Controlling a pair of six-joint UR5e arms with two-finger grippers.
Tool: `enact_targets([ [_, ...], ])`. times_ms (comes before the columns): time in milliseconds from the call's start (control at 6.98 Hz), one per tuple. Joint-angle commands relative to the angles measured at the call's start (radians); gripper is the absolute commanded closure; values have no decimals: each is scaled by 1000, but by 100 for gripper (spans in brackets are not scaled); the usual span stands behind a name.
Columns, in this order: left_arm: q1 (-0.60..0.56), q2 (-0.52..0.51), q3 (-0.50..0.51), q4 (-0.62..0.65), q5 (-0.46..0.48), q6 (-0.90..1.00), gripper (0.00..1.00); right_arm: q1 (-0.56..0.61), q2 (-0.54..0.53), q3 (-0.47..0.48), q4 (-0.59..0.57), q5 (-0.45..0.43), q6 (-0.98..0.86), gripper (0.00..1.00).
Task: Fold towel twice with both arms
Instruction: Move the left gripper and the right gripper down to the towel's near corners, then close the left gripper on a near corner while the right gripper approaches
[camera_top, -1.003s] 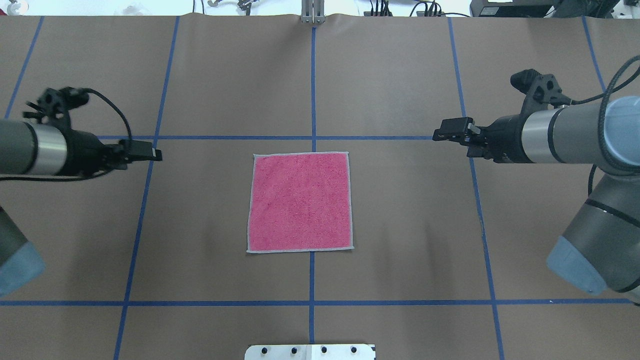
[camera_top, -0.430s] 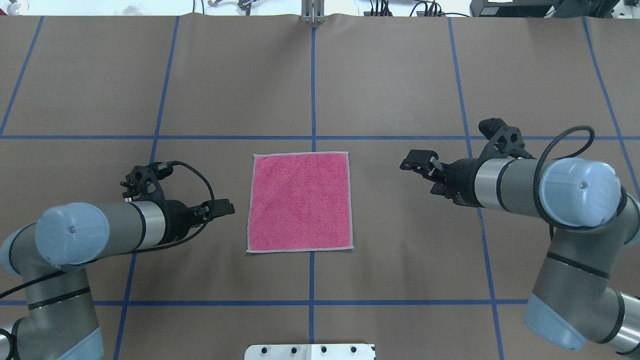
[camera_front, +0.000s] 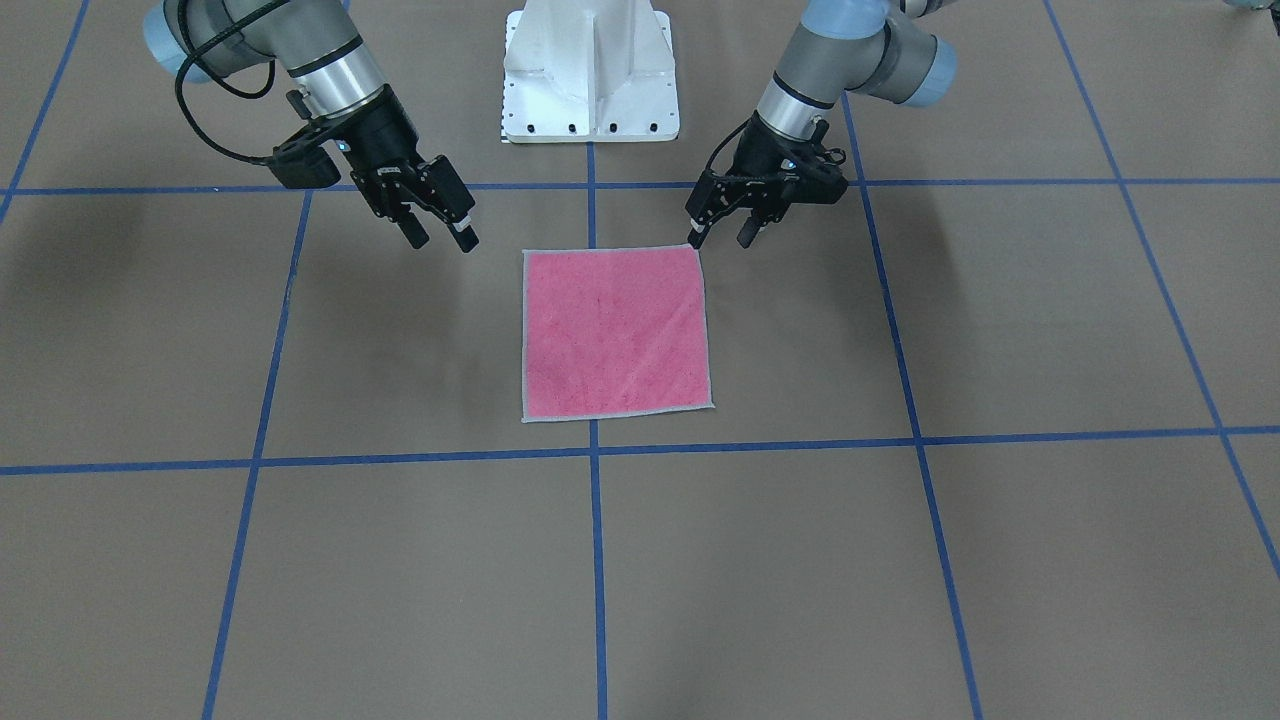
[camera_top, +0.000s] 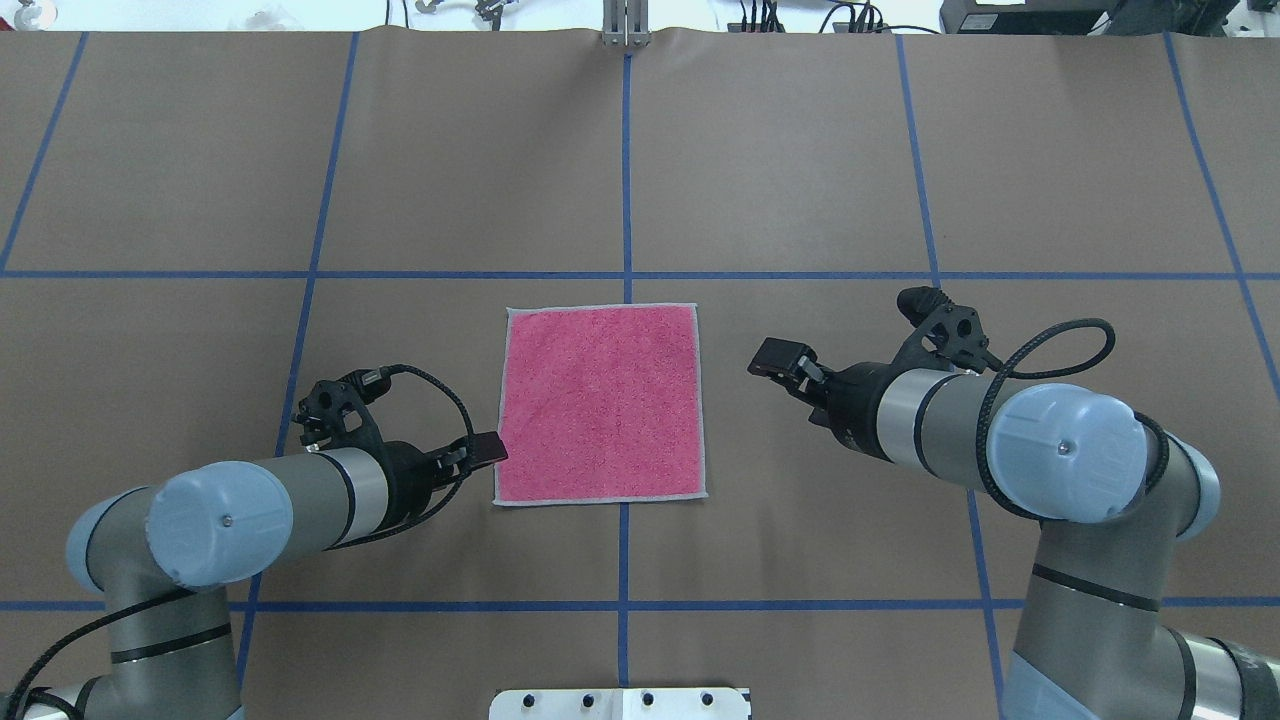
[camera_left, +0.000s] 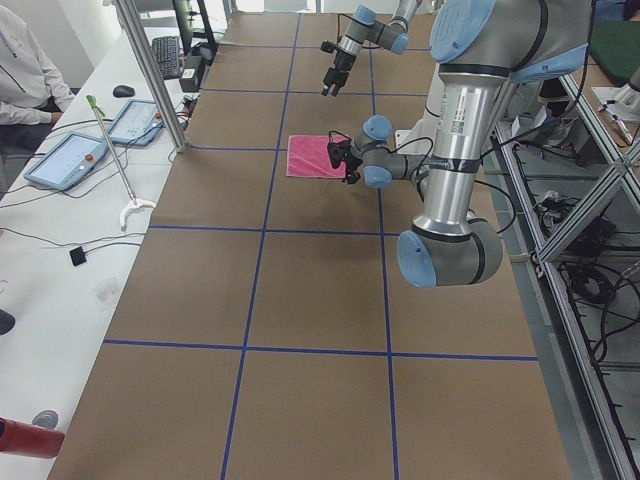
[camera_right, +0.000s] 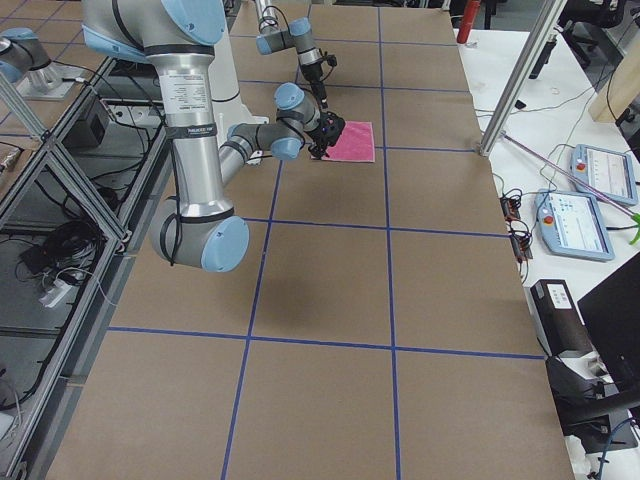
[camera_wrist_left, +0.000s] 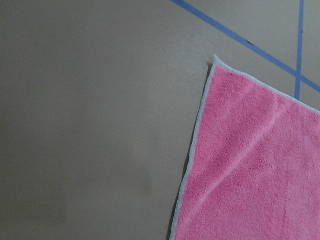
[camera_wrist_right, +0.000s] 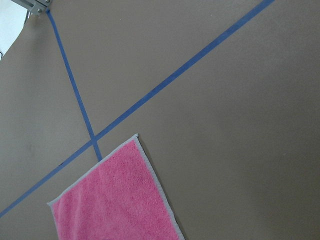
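While the towel (camera_top: 600, 405) lies flat, pink face up, on the brown table (camera_top: 800, 150) across a blue tape line (camera_top: 625, 170), the left gripper (camera_front: 718, 238) hangs just beside its corner on the robot's left, and the right gripper (camera_front: 440, 240) stands off from the opposite side. A white pedestal (camera_front: 590, 70) sits behind them. The front-facing view shows both pincers spread apart, where the overhead shows only their backs. The left side view alone shows a bench (camera_left: 60, 230) with two tablets (camera_left: 68, 160)

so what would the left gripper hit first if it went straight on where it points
Likely the pink towel, its left edge near the robot-side corner; the left gripper sits a little above the table.
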Motion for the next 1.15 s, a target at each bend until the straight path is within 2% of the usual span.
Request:
enact_targets([
  [0,15,-56,62,3,27,-16,32,-36,35,0,-44,-44,8,5],
  [143,18,-62,66,3,25,-16,40,-41,36,0,-44,-52,8,5],
  [287,18,-60,66,3,25,-15,42,-41,36,0,-44,-52,8,5],
  [1003,21,-48,59,3,25,-16,42,-47,36,-2,-44,-59,8,5],
])
